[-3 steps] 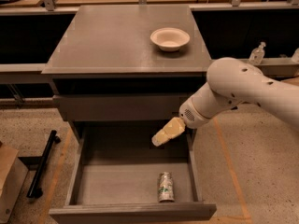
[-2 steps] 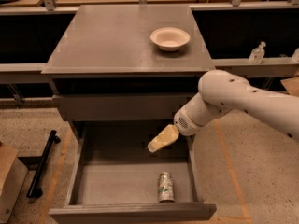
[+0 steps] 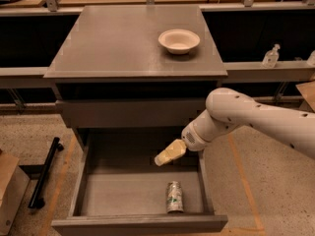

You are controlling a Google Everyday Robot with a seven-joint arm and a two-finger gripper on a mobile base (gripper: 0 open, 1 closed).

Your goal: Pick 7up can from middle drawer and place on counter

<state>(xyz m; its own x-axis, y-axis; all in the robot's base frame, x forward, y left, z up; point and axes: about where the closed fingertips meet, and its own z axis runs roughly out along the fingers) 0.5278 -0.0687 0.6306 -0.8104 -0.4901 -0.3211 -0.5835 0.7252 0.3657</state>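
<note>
Open middle drawer (image 3: 123,195) — gripper (image 3: 159,160) hovers above 7up can (image 3: 174,196).

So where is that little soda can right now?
The 7up can is inside the open middle drawer, right of centre near its front wall; the gripper hangs above it, not touching.

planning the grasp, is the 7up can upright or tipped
Lying on its side: the 7up can stretches lengthwise along the middle drawer floor. The gripper hovers above it, not touching.
</note>
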